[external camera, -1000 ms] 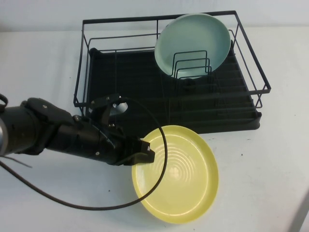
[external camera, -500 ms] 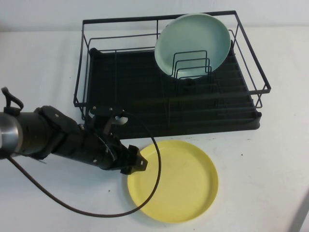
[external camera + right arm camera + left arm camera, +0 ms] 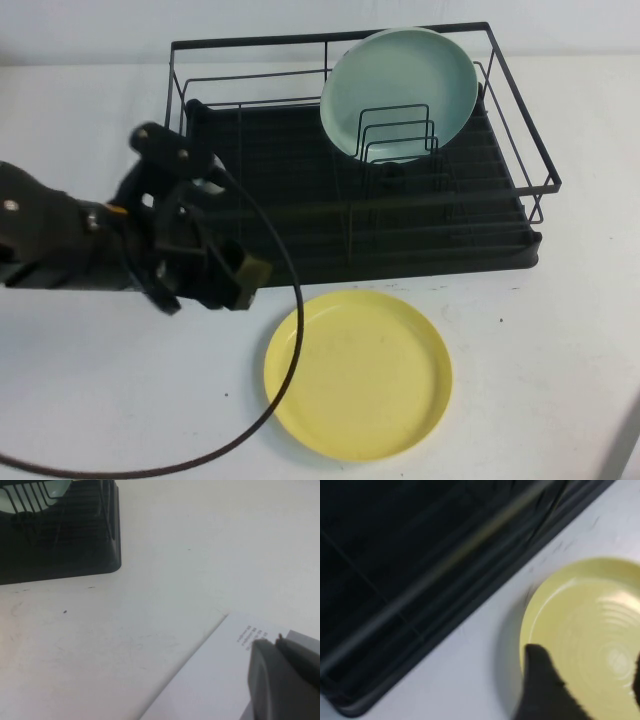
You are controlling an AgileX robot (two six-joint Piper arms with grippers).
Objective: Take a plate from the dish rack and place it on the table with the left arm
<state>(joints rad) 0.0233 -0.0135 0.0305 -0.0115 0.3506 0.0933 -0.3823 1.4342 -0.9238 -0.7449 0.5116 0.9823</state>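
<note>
Plate point(image 3: 358, 374) flat on table point(image 3: 520, 380); left jaws point(image 3: 243, 281) open, empty, beside it; right jaws point(image 3: 280, 680) unclear.

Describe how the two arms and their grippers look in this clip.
The left arm is chunky matte black with small silver screws, an orange spot, and a thick black cable looping off it. The left gripper, beside the dish rack, is blocky black with a tan pad; its black fingers show in the wrist view. The right gripper shows only as a dark grey rounded finger, off the table's side.

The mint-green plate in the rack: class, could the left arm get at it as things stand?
Probably yes. The left gripper, open and empty, hangs beside the dish rack; the mint-green plate leans exposed, nothing above it.
</note>
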